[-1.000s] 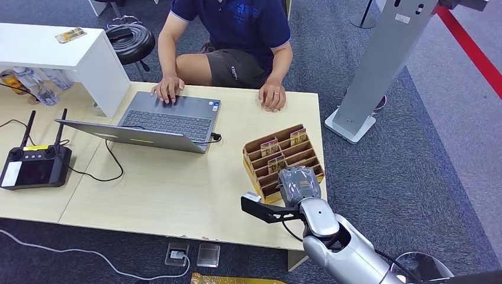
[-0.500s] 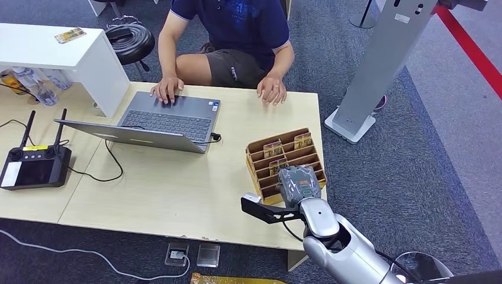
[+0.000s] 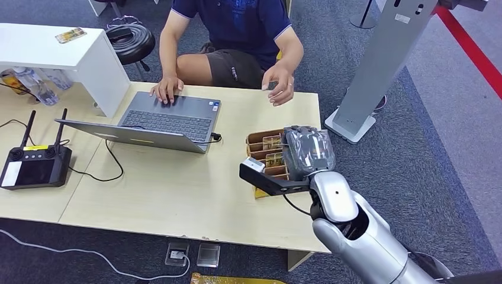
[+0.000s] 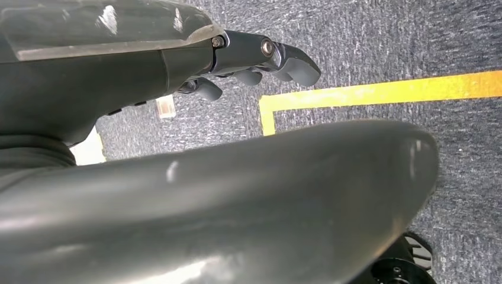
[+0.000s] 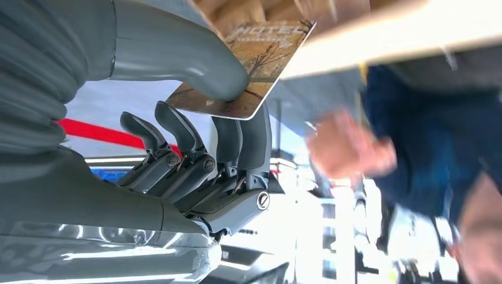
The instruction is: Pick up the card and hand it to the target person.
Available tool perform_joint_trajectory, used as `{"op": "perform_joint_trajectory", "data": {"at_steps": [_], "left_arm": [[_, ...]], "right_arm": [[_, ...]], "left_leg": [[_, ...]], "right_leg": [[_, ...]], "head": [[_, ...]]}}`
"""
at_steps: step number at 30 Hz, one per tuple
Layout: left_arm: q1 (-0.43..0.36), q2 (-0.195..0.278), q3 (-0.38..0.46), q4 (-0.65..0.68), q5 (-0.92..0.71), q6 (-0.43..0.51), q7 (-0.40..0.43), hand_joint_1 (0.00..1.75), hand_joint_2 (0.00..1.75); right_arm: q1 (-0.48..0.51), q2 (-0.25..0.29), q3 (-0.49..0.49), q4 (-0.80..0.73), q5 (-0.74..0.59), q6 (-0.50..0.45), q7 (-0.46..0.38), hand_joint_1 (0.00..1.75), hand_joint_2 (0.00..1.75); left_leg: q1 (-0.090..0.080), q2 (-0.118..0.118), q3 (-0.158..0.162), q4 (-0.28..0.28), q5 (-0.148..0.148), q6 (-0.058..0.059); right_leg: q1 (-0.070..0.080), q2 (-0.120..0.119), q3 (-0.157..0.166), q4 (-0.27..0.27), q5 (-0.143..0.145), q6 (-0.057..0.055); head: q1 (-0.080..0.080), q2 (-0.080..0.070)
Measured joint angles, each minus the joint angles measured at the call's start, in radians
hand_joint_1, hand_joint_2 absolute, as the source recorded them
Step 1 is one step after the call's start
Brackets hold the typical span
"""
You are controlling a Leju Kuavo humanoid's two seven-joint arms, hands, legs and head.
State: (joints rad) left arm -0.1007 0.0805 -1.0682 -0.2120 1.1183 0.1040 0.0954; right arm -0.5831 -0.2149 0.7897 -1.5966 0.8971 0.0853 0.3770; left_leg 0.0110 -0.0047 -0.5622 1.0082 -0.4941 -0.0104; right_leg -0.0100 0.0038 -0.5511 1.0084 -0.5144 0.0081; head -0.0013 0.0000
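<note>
My right hand (image 3: pixel 308 151) is raised above the cardboard card rack (image 3: pixel 260 142) on the wooden desk (image 3: pixel 177 189). In the right wrist view it pinches a brown picture card (image 5: pixel 254 71) between thumb and fingers (image 5: pixel 248 142). The person (image 3: pixel 237 29) sits across the desk, one hand (image 3: pixel 279 83) lifted off the desk toward my hand, the other on the laptop (image 3: pixel 166 118). More cards (image 3: pixel 272 142) stand in the rack. My left hand (image 4: pixel 260 59) hangs over the carpet with fingers open, holding nothing.
A black remote controller (image 3: pixel 35 165) with a cable lies at the desk's left. A white shelf (image 3: pixel 59 47) stands at the back left. A grey stand (image 3: pixel 379 71) rises to the right of the desk. A yellow floor line (image 4: pixel 379 92) runs under the left hand.
My right hand has lifted from the rack with the card. The person's hand has risen off the desk toward it.
</note>
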Motion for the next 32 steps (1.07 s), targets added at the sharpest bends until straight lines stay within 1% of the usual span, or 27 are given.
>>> {"op": "perform_joint_trajectory", "data": {"at_steps": [4,7,11,13,16,19,23,28,32], "left_arm": [[-0.002,0.0,-0.008,0.0,-0.017,-0.005,-0.005,0.0,0.0],[-0.006,0.0,-0.019,0.0,-0.032,-0.01,-0.012,0.0,0.0],[-0.016,0.0,-0.038,0.0,-0.043,-0.013,-0.016,0.0,0.0],[-0.019,0.0,-0.044,0.0,-0.043,-0.014,-0.016,0.0,0.0],[-0.021,0.0,-0.052,0.0,-0.034,-0.014,-0.016,0.0,0.0],[-0.019,0.0,-0.056,0.0,-0.024,-0.013,-0.011,0.0,0.0],[-0.018,0.0,-0.057,0.0,-0.017,-0.01,0.005,0.0,0.0],[-0.015,0.003,-0.059,0.0,-0.017,-0.019,0.013,0.0,0.0],[-0.014,0.006,-0.061,0.0,-0.012,-0.016,0.01,0.0,0.0]], "right_arm": [[-0.091,-0.001,-0.009,-0.008,-0.051,0.002,-0.016,1.64,1.75],[-0.183,0.019,-0.001,0.074,-0.062,-0.009,-0.053,1.64,1.75],[-0.325,0.091,0.025,0.31,-0.061,-0.035,-0.105,1.64,1.75],[-0.377,0.133,0.041,0.426,-0.056,-0.042,-0.125,1.64,1.75],[-0.43,0.194,0.062,0.581,-0.049,-0.065,-0.155,1.64,1.75],[-0.454,0.243,0.078,0.703,-0.045,-0.086,-0.18,1.64,1.75],[-0.461,0.286,0.098,0.818,-0.038,-0.101,-0.196,0.0,1.75],[-0.465,0.31,0.116,0.907,-0.03,-0.116,-0.195,0.0,1.75],[-0.477,0.313,0.124,0.931,-0.03,-0.135,-0.192,0.0,1.75]], "left_leg": [[0.0,0.0,-0.001,0.0,0.0,0.0],[0.0,-0.001,-0.001,0.0,0.0,0.0],[0.0,-0.002,-0.002,0.0,0.001,0.0],[0.0,-0.003,-0.002,0.0,0.001,0.0],[0.0,-0.003,-0.002,0.0,0.001,0.0],[0.0,-0.003,-0.002,0.0,0.001,0.0],[0.0,-0.003,-0.002,0.0,0.001,0.0],[0.0,-0.002,-0.002,0.0,0.001,0.0],[0.0,-0.002,-0.002,0.0,0.001,0.0]], "right_leg": [[0.0,0.0,0.0,0.0,0.0,0.0],[0.0,0.0,0.0,0.001,0.0,0.0],[0.0,-0.002,0.0,0.001,0.001,-0.001],[0.0,-0.002,0.0,0.002,0.001,-0.001],[0.0,-0.002,-0.001,0.002,0.001,-0.001],[0.0,-0.002,-0.001,0.002,0.0,-0.001],[0.0,-0.002,-0.001,0.001,0.0,-0.001],[0.0,-0.002,-0.001,0.001,0.001,-0.001],[0.0,-0.002,-0.001,0.001,0.001,-0.001]], "head": [[-0.001,0.0],[-0.001,0.0],[-0.001,0.0],[-0.001,0.0],[-0.002,0.0],[-0.002,0.0],[0.0,0.0],[0.0,0.0],[-0.001,0.0]]}}
